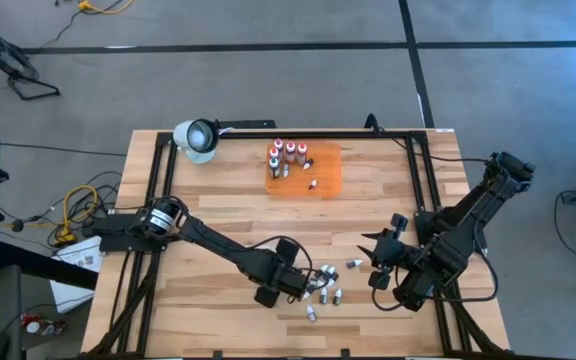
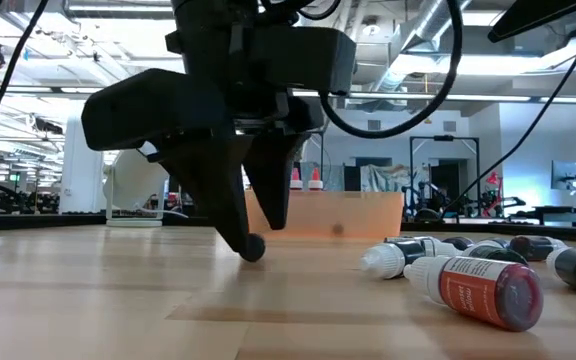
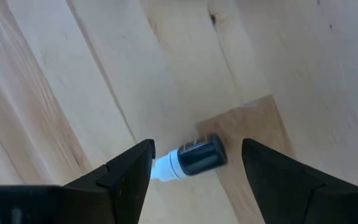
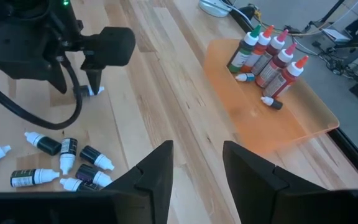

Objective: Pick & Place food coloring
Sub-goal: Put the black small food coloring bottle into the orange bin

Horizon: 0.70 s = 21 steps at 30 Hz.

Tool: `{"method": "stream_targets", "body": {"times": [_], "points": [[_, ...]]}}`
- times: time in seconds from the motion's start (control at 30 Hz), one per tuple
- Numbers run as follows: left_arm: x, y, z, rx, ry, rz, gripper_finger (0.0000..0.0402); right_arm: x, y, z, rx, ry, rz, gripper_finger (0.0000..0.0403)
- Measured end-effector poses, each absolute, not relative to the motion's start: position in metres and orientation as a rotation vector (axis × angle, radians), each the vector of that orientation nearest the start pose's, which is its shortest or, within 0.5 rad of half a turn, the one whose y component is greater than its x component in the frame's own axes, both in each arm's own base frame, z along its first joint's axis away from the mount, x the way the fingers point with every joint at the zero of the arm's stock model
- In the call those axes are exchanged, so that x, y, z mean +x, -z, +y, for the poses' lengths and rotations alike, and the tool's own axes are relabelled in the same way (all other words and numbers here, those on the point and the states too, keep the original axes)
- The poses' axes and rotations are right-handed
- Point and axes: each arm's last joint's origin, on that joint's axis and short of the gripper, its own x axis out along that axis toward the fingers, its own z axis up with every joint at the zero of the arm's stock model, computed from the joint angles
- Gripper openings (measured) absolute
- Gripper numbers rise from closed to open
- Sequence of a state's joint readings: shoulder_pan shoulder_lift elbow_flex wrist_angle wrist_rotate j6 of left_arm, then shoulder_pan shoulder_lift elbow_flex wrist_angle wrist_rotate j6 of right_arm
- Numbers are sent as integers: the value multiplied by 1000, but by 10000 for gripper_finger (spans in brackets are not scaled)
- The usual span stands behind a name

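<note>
A small dark dropper with a white cap (image 3: 194, 157) lies on its side on the wood. My left gripper (image 3: 197, 146) (image 1: 280, 285) points down over it, open, one finger on each side; the low view shows the dropper's round end (image 2: 254, 247) at the fingertips. Several more droppers (image 1: 326, 285) (image 4: 67, 158) lie loose just to the right. Taller red and green bottles with red, orange and green caps (image 1: 286, 155) (image 4: 269, 53) stand on the orange mat (image 1: 323, 178). My right gripper (image 1: 376, 265) (image 4: 197, 168) hovers open near the table's right side. My left gripper straddles the lying dropper from above, across its length. The white tip (image 3: 160, 167) sits right at the edge of one finger (image 3: 138, 165); I cannot tell whether they touch. The dropper rests flat on the table.
A white round lamp-like object (image 1: 196, 138) sits at the far left corner. Black frame rails (image 1: 408, 135) run along the table's far and side edges. Bare wood (image 1: 208, 200) lies between the mat and the loose droppers. A red-labelled bottle (image 2: 478, 288) lies closest to the near edge.
</note>
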<state>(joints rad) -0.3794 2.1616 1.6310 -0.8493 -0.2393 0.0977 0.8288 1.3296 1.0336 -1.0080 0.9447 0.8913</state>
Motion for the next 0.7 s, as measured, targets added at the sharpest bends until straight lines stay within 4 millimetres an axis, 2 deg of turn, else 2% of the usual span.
{"method": "stream_targets", "body": {"times": [0.37, 0.7], "points": [[399, -156, -152, 523, 223, 1316, 242, 173, -264, 154, -169, 425, 671, 134], [402, -156, -140, 518, 219, 1329, 242, 173, -264, 154, -169, 425, 671, 134]]}}
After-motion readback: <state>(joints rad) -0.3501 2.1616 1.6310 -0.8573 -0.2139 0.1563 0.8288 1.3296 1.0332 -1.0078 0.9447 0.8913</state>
